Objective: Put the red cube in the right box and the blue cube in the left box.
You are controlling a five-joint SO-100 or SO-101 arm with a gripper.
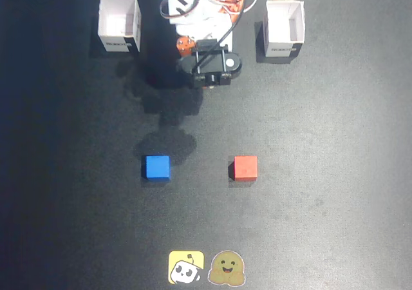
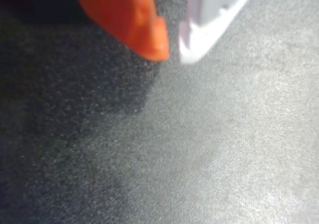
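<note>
Closest to the wrist camera are the gripper's two fingertips, one orange and one white, with only a narrow slit of dark mat between them, so the pincer is nearly together and holds nothing. Below them that view shows only the bare dark table; neither cube is in sight there. From the fixed view the arm sits folded at the far middle, between two open white boxes: one at far left, one at far right. Both cubes rest on the mat well apart from the arm, the blue cube near left and the red cube near right, each set nearer the middle than its own box and with clear space between them. No cube has been picked, so the step in hand is most likely the first reach. To do it well, the fingers should spread wide before descending, come straight down over the chosen cube with its flat faces square to the pads, and close low on it so it cannot twist out.
</note>
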